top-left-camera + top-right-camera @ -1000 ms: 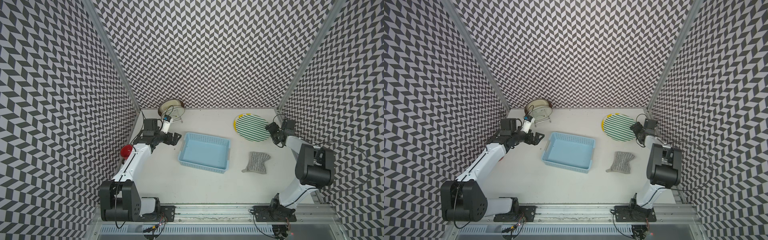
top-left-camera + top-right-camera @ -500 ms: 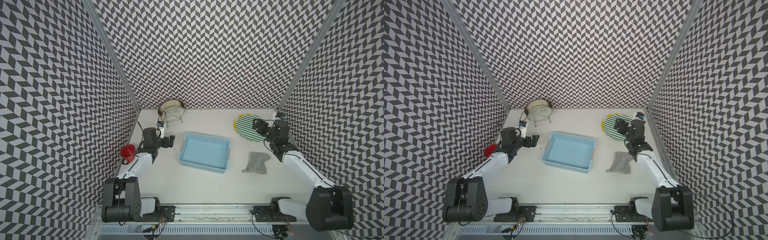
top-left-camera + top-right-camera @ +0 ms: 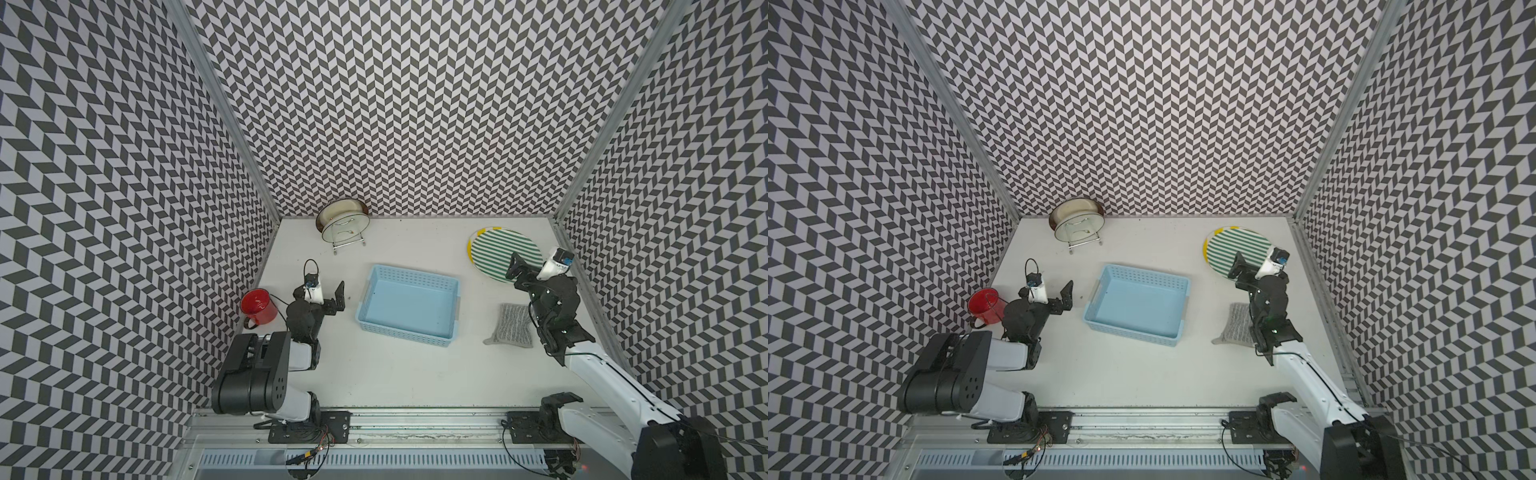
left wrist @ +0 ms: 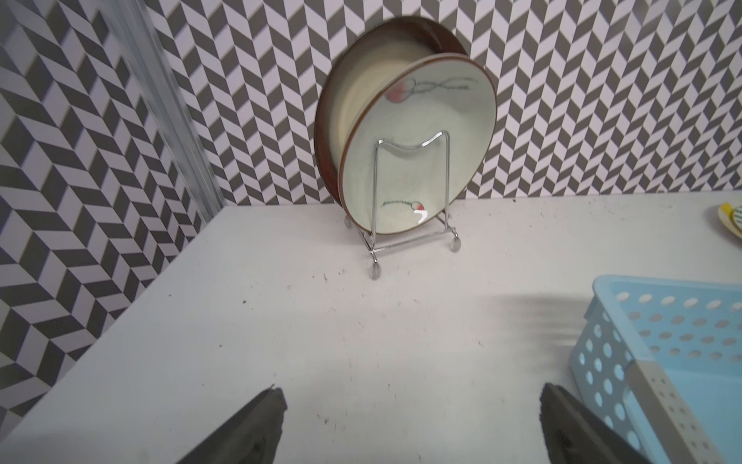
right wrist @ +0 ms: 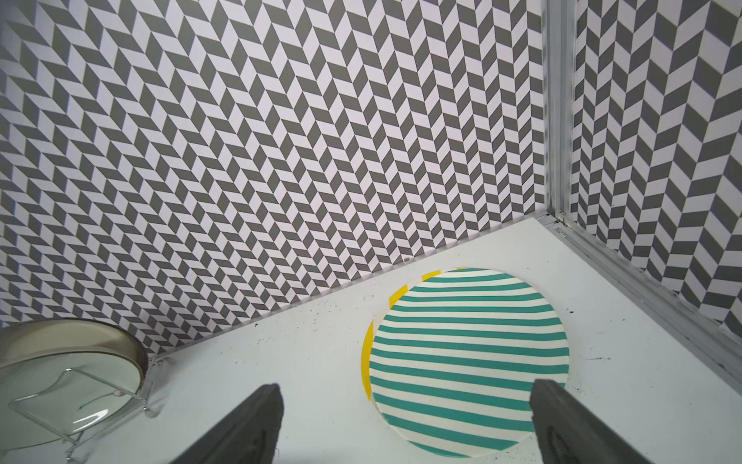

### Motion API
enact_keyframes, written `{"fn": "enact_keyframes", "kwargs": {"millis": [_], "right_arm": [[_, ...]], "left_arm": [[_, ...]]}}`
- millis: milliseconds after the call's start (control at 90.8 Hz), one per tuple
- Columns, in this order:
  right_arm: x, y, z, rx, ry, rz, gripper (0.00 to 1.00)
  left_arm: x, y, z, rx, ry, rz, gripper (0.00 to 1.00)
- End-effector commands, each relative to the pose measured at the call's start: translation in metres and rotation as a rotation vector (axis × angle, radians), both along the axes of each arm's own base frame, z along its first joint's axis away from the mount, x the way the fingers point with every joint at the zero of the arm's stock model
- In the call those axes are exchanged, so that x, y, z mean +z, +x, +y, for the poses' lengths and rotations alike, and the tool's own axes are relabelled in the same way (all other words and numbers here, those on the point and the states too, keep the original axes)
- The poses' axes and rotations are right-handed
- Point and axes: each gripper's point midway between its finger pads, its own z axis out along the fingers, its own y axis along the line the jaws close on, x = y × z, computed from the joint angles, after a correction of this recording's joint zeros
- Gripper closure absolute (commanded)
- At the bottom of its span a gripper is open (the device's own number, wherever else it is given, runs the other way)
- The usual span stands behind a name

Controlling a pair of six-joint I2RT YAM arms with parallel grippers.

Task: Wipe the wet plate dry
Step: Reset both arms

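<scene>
With both arms in motion, the right gripper (image 5: 409,389) has its jaws spread wide and nothing between them. The striped plate (image 5: 469,353) lies flat on the white table (image 3: 395,374) directly ahead of and below this gripper. In the right wrist view one finger (image 5: 562,418) overlaps the plate's near edge; it does not touch the plate. Plate appearance: round, shallow, cream ground with even green stripes across the whole face. A narrow yellow-and-white band shows along one edge, and I cannot tell whether it belongs to a second plate beneath. Wetness cannot be judged from any view. Both top views place the plate (image 3: 498,249) (image 3: 1233,245) just in front of the right gripper (image 3: 534,270). The grey cloth (image 3: 510,325) lies flat behind that gripper, beside the forearm, untouched. The left gripper (image 4: 413,393) is likewise spread wide and empty, well apart from the plate, with the blue basket (image 3: 411,276) between them. A wire rack holding two upright plates (image 4: 417,144) stands ahead of it, and a red mug (image 3: 257,306) sits at its outer side.
</scene>
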Motion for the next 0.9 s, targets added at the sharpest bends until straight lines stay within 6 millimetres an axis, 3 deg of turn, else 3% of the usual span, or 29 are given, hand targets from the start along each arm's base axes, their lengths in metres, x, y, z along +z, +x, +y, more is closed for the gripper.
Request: {"fn": "enact_keyframes", "kwargs": {"millis": [0,44,231,386,551,694,892], "right_arm": [[0.01,-0.002,-0.009,-0.048,-0.1,-0.085,0.0],[0.0,0.001,-0.012,-0.066,-0.135,-0.052,0.0],[-0.039,0.013,-0.003,-0.015,-0.218,-0.013,0.0],[-0.066,0.018,-0.008,-0.04,-0.287,0.018,0.0],[-0.059,0.018,-0.021,-0.093,-0.308,-0.047,0.0],[-0.078,0.021,-0.031,-0.089,-0.257,-0.054,0.0],[-0.078,0.021,-0.031,-0.082,-0.252,-0.056,0.0]], "left_arm": [[0.032,0.013,0.01,0.055,-0.028,-0.107,0.0],[0.023,0.018,0.011,0.07,-0.016,-0.069,0.0],[0.025,0.019,0.007,0.064,-0.002,-0.078,0.0],[0.024,0.019,0.006,0.065,-0.001,-0.07,0.0],[0.025,0.019,0.006,0.066,0.0,-0.074,0.0],[0.025,0.019,0.006,0.067,0.001,-0.074,0.0],[0.024,0.019,0.006,0.067,0.0,-0.072,0.0]]}}
